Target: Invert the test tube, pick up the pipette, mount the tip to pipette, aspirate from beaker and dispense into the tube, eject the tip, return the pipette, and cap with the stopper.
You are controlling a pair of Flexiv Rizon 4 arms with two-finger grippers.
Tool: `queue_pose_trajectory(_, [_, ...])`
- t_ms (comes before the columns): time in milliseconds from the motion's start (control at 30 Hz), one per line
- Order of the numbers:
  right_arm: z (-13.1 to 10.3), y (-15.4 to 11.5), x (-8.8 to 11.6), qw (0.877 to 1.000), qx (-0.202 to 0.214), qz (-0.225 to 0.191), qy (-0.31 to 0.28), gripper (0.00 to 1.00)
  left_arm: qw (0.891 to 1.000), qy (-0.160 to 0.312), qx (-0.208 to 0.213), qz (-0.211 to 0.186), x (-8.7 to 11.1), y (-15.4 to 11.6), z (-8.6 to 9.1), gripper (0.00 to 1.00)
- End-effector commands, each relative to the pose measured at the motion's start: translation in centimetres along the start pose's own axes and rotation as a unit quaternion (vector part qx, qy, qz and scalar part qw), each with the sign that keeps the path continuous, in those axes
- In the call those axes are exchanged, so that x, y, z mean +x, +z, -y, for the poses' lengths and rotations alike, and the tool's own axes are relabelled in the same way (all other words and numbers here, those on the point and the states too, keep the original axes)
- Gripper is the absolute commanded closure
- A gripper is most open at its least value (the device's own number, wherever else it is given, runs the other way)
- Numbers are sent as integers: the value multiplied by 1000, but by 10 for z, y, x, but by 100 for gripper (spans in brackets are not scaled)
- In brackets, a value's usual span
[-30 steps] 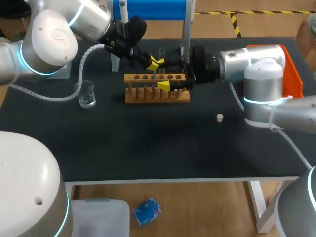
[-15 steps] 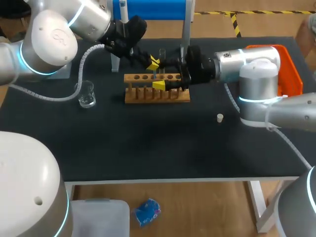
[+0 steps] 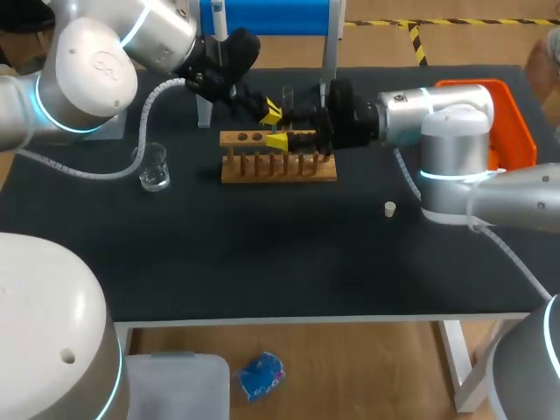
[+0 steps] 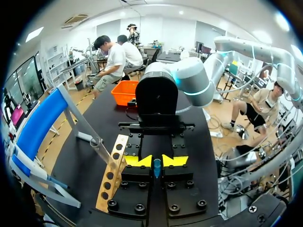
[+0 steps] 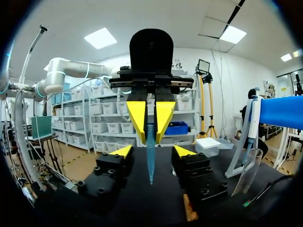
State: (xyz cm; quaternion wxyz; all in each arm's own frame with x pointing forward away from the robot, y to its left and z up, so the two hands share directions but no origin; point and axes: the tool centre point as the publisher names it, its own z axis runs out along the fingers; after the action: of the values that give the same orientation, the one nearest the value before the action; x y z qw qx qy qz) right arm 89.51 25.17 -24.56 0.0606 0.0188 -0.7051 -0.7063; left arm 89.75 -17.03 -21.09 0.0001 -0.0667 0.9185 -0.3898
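Note:
My left gripper (image 3: 272, 112) (image 4: 156, 161) hangs over the wooden rack (image 3: 278, 164), shut on a slim blue pipette tip (image 5: 151, 156) that points down. Facing it from the right, my right gripper (image 3: 278, 133) (image 5: 152, 151) has a yellow-tipped finger on each side of the tip's lower end. Both fingers are clear of the tip, so it is open. A clear test tube (image 3: 287, 94) (image 5: 246, 172) leans in the rack just behind the grippers. The glass beaker (image 3: 154, 166) stands left of the rack. The small white stopper (image 3: 390, 208) lies right of it.
A blue pipette stand (image 3: 262, 16) rises at the back edge behind the rack, with a white pipette (image 3: 217, 16) at its left end. An orange bin (image 3: 516, 131) sits at the far right behind my right arm. Bare black tabletop (image 3: 262, 254) lies in front of the rack.
My right gripper has slid left along the rack up to the left gripper, and its fingers have drawn closer together around the blue tip. The left arm has not moved.

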Motion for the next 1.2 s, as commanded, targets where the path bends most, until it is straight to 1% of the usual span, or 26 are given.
queue_pose_trajectory(33, [1,0,0,1000,-2,2,-1,82,1000,0,-2,-2,-1,-1,1,100])
queue_pose_trajectory(67, [1,0,0,1000,-2,2,0,89,1000,0,-2,-2,-1,-1,1,100])
queue_pose_trajectory(100, [1,0,0,1000,-2,2,0,100,1000,0,-2,-2,-1,-1,1,100])
queue_pose_trajectory(267, [2,0,-1,1000,-3,3,0,100,1000,0,-2,-2,-1,-1,1,100])
queue_pose_trajectory(300, [2,0,-1,1000,-3,3,0,100,1000,0,-2,-2,-1,-1,1,67])
queue_pose_trajectory(333, [2,0,-1,1000,-3,4,0,100,1000,0,-2,-2,-1,-1,1,0])
queue_pose_trajectory(567, [0,-3,-2,1000,-5,5,-2,100,1000,0,-2,-2,-1,-1,1,0])
queue_pose_trajectory(733, [-1,-13,-1,1000,-3,8,-4,100,1000,0,-2,-2,-1,-1,1,0])
queue_pose_trajectory(833, [-1,-25,-2,1000,5,11,-7,100,1000,0,-2,-2,-1,-1,1,0])
queue_pose_trajectory(967, [-3,-49,-2,1000,13,17,-13,100,1000,0,-2,-2,-1,-1,1,0])
queue_pose_trajectory(1200, [-8,-88,1,999,15,17,-25,100,1000,0,-2,-2,-1,-1,1,0])
